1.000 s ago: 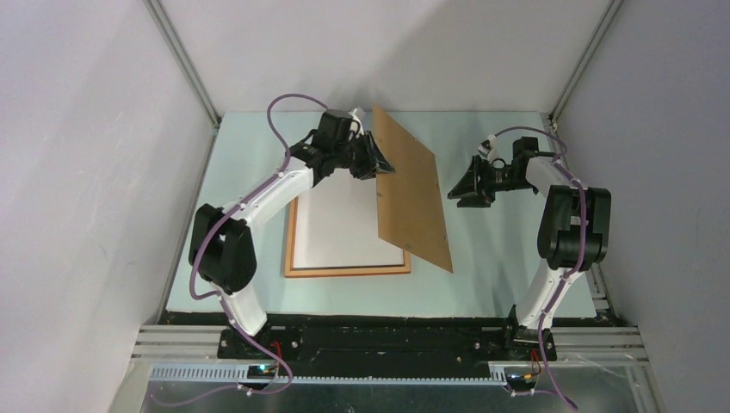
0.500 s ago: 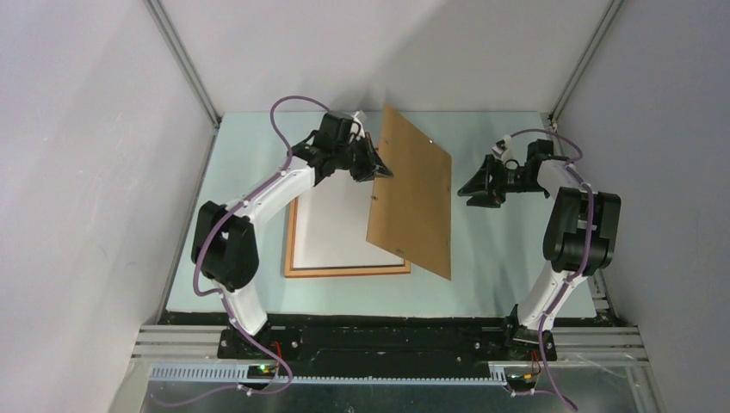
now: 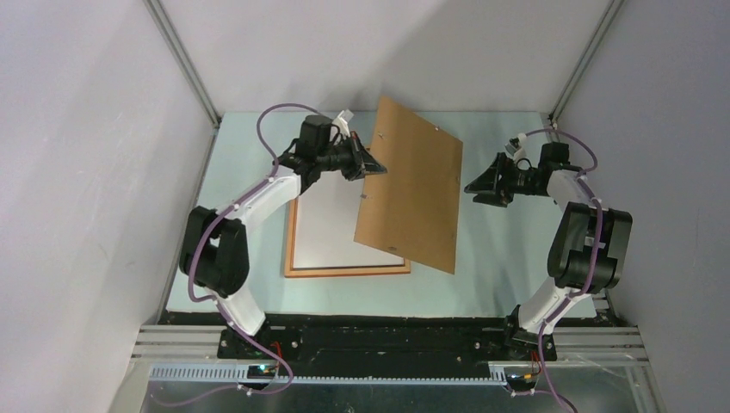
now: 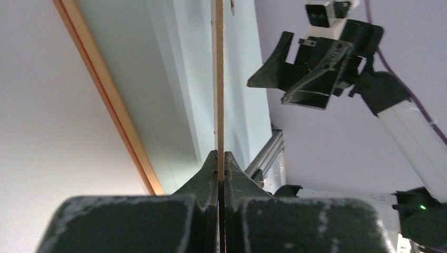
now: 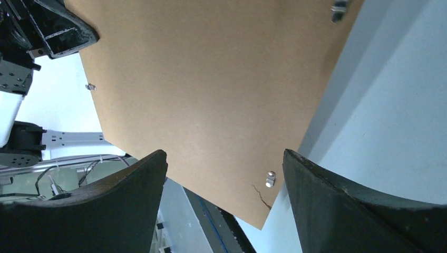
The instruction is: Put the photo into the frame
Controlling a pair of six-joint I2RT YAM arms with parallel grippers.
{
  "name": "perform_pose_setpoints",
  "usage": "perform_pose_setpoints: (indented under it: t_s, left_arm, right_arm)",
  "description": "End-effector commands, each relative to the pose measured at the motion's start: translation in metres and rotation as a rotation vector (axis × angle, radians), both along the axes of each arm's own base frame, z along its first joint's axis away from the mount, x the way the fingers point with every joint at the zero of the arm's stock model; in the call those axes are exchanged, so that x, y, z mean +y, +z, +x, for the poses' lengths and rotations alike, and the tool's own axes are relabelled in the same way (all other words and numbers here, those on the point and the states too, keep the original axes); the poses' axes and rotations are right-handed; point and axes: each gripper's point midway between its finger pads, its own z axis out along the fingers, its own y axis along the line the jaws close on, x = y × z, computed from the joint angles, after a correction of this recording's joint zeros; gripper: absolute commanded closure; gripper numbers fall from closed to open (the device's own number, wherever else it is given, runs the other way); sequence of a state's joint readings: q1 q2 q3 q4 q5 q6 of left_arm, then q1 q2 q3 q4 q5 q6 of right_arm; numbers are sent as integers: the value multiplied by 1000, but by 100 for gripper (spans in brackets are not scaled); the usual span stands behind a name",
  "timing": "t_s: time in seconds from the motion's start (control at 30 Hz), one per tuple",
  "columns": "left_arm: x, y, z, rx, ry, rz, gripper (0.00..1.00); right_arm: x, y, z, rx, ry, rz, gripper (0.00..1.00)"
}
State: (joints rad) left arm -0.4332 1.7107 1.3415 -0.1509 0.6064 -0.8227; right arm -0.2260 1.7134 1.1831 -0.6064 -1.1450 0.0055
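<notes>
Pinching the tilted backing board [image 3: 413,194] by its edge over the frame [image 3: 344,271], left gripper [image 3: 375,169] is clamped tight; right gripper [image 3: 479,188] spread wide nearby, holding nothing.

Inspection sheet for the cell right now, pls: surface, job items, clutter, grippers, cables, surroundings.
Surface: pale green mat, flat.
Job's things: frame lies flat on the mat; photo inside it, white side up; brown backing board, held tilted above the frame's right part.
Clutter: none seen.
Grippers: left gripper shut on the board's left edge; right gripper open, beside the board, apart from it.
Cables: purple cables loop off both arms.
Surroundings: grey walls, metal rails at the near edge.
</notes>
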Motion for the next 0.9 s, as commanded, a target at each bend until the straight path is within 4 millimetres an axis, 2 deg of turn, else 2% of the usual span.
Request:
perform_pose_setpoints:
  t_s: [0.0,0.3,0.5,0.63,0.87]
  left_arm:
    - [-2,96,-15,-237,-86,-216,100]
    - [18,120,-29,-310,-89,-307,100]
    - [22,129,-43,-340,-106,-346,100]
    - [24,129,-47,-345,-100,-355,100]
    - [26,124,-48,-351,-82,-361,100]
  right_arm:
    - [-1,18,2,-72,-4,32,15]
    - [-5,27,13,-133,-35,7,16]
    - [0,44,16,-185,-7,72,17]
    - [5,54,14,-215,33,121,20]
    - [27,64,6,-236,110,160,23]
